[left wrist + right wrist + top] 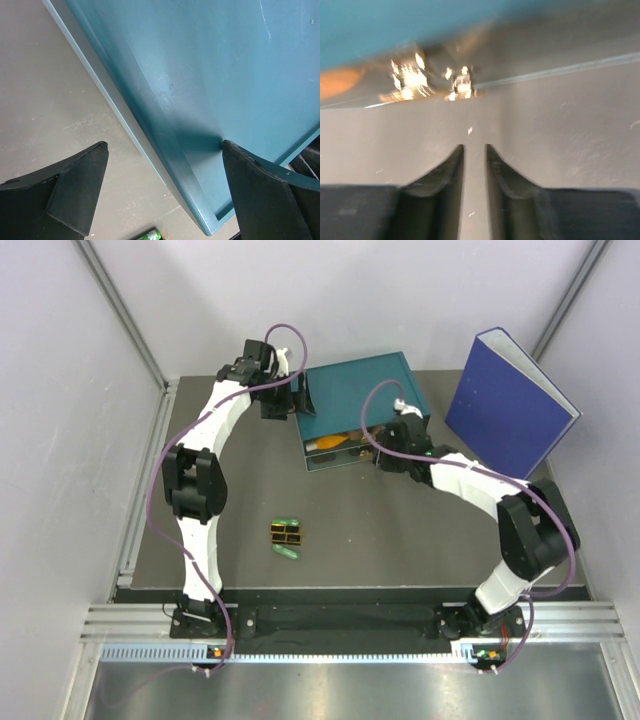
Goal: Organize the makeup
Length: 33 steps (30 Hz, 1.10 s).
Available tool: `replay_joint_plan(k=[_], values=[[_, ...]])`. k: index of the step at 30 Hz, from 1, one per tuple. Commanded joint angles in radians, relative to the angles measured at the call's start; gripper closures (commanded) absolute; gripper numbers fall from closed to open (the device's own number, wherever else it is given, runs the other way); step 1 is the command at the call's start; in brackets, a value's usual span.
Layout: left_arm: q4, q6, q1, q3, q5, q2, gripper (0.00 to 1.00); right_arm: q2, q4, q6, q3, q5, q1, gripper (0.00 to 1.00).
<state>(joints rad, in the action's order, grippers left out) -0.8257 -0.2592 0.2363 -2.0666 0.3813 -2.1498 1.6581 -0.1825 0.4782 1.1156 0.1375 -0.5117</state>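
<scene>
left gripper, jaws wide apart, straddles a wall of the teal rigid drawer box, probably to steady it; right gripper, slightly parted and empty, faces the orange-and-gold makeup stowed inside.

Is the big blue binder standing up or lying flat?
Standing up. The blue binder rests on its lower edge at the back right, covers slightly apart, white showing between them.

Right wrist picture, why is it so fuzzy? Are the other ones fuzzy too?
Right wrist view: blur smears the teal box, and the shiny gold bits glare white. Left wrist view: sharp, with a soft shadow on the box. Top view: crisp, evenly lit.
</scene>
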Motion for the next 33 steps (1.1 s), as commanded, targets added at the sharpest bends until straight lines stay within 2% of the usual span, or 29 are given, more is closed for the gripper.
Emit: replay_joint_plan(k=[1,3,4,9,15,22,25,33], values=[[-0.11,0.06,-0.003,0.016,-0.091,-0.062,0.01,-0.096,0.156,0.194,-0.128,-0.234,0.094,0.56],[-0.11,0.06,-0.003,0.014,-0.087,-0.064,0.01,-0.1,0.175,0.249,-0.175,-0.292,0.124,0.45],[-0.11,0.061,-0.003,0.016,-0.082,-0.065,0.01,-0.1,0.245,0.276,-0.197,-0.317,0.153,0.37],[-0.108,0.061,-0.003,0.017,-0.079,-0.065,0.01,-0.046,0.447,0.503,-0.313,-0.467,0.209,0.32],[-0.112,0.067,-0.003,0.017,-0.081,-0.067,0.01,0.07,0.699,0.713,-0.344,-0.571,0.219,0.31],[-0.113,0.069,-0.003,0.014,-0.084,-0.062,0.01,0.178,1.029,1.012,-0.445,-0.575,0.219,0.3],[-0.113,0.071,-0.003,0.016,-0.091,-0.059,0.01,0.213,1.155,1.097,-0.493,-0.553,0.216,0.3],[-0.115,0.072,-0.003,0.016,-0.091,-0.056,0.01,0.317,1.324,1.189,-0.522,-0.506,0.216,0.31]])
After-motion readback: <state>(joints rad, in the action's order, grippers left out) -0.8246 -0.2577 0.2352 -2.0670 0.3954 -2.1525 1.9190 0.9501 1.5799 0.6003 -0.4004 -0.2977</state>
